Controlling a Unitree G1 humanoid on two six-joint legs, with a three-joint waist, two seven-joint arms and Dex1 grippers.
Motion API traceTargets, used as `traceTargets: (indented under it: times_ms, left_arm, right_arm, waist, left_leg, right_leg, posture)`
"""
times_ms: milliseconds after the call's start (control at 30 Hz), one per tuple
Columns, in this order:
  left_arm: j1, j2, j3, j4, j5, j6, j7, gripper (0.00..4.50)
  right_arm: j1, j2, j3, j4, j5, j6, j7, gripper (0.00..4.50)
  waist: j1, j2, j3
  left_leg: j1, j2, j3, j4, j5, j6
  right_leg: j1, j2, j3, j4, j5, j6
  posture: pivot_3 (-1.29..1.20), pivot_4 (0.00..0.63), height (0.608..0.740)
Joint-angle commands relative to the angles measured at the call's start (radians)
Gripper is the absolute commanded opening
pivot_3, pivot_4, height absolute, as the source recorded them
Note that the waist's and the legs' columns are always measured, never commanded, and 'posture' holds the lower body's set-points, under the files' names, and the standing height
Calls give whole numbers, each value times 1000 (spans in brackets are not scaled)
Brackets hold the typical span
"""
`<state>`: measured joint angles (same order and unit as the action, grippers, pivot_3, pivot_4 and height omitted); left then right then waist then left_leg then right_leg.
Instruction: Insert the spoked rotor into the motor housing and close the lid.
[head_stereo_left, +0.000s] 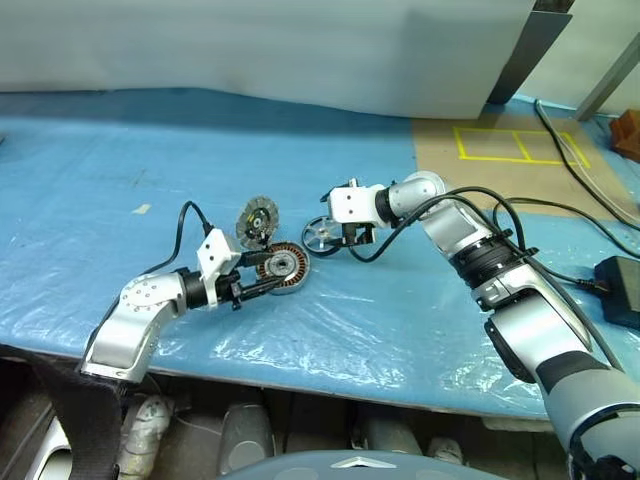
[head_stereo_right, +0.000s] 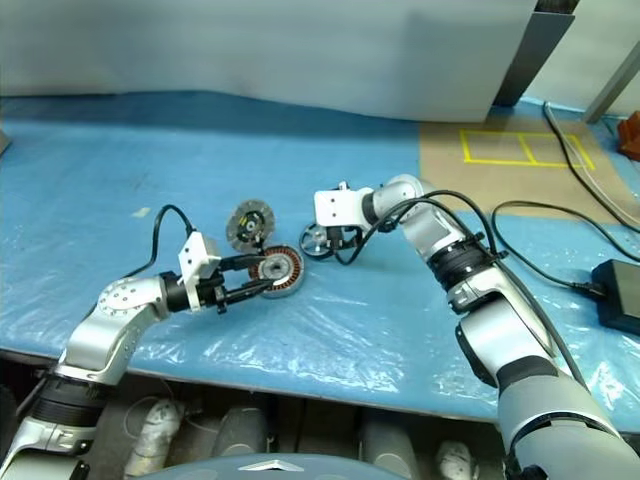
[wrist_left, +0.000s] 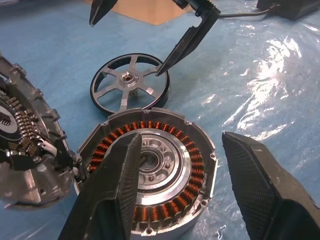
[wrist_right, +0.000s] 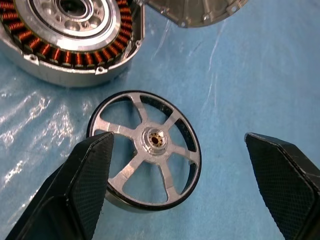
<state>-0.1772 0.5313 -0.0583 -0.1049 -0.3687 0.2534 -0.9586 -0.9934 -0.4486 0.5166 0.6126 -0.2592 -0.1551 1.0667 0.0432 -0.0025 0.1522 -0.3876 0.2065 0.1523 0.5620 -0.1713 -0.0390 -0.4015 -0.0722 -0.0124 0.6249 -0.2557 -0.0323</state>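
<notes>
Spoked rotor (wrist_right: 148, 150) lies flat on the counter (head_stereo_left: 400, 300) beneath the wide-open right claw (head_stereo_left: 338, 238); left claw (wrist_left: 200, 200) straddles the motor housing (wrist_left: 150, 170), parted.

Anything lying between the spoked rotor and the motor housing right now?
No. Between spoked rotor and motor housing lies only bare blue sheet, seen in the right wrist view.

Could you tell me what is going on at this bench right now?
The robot is assembling a motor on the blue sheet. Its left gripper is parted at the motor housing. The lid stands tilted beside the housing. The spoked rotor lies flat on the sheet, not yet inserted, and the right gripper hovers over it with jaws wide open.
</notes>
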Motion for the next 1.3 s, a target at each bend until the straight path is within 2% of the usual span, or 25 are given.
traceTargets:
  times_ms: [33,200,400,500,733,767,1067,1200,1300]
  left_arm:
    - [11,-5,-8,-45,1,-6,6,2696]
    - [22,0,-8,-48,-1,-11,7,2696]
    - [27,3,-6,-18,8,-36,-3,2696]
    - [31,-1,-14,-5,16,-54,-7,2696]
    - [25,-7,-17,48,27,-95,-27,2696]
    - [23,-7,-17,58,29,-103,-32,2696]
    - [13,-6,-13,99,38,-137,-52,2696]
    - [17,-3,-7,105,34,-146,-59,2696]
    - [29,-7,0,67,-6,-125,-77,2696]
  right_arm:
    - [-41,16,-6,73,-17,-63,9,4430]
    - [-66,38,-4,176,-50,-101,-6,4430]
    - [-56,42,-1,193,-70,-139,18,4430]
    - [-48,40,-8,187,-68,-143,31,3841]
    - [-26,28,-19,164,-60,-125,64,1419]
    - [-22,27,-21,163,-62,-123,63,1315]
    - [20,26,-35,139,-67,-92,70,1307]
    - [48,9,-72,17,-4,-19,148,1307]
    - [86,-42,-102,-150,76,77,271,1307]
  waist:
    - [0,0,0]
    - [0,0,0]
    - [0,0,0]
    - [0,0,0]
    - [1,0,0]
    - [1,0,0]
    - [1,0,0]
    - [2,0,0]
    - [2,0,0]
  left_leg:
    - [0,0,0,0,0,0]
    - [-1,0,0,0,0,1]
    - [0,1,0,1,-1,2]
    - [-1,0,0,1,-1,3]
    - [0,1,0,1,-1,3]
    - [0,1,0,1,-1,3]
    - [1,1,0,2,-1,3]
    - [1,1,0,2,-1,3]
    - [0,1,0,2,-1,4]
  right_leg:
    - [0,0,0,0,0,0]
    - [0,0,0,0,0,0]
    - [0,0,0,1,0,0]
    - [0,0,0,1,0,0]
    - [0,0,0,1,0,0]
    - [0,0,0,1,0,0]
    - [1,0,0,2,0,0]
    - [1,0,0,1,0,0]
    - [1,0,0,1,0,0]
  posture:
    - [0,150,740]
    - [0,150,740]
    - [0,150,740]
    - [0,150,740]
    - [0,150,740]
    - [0,150,740]
    - [0,150,740]
    - [0,150,740]
    - [0,150,740]
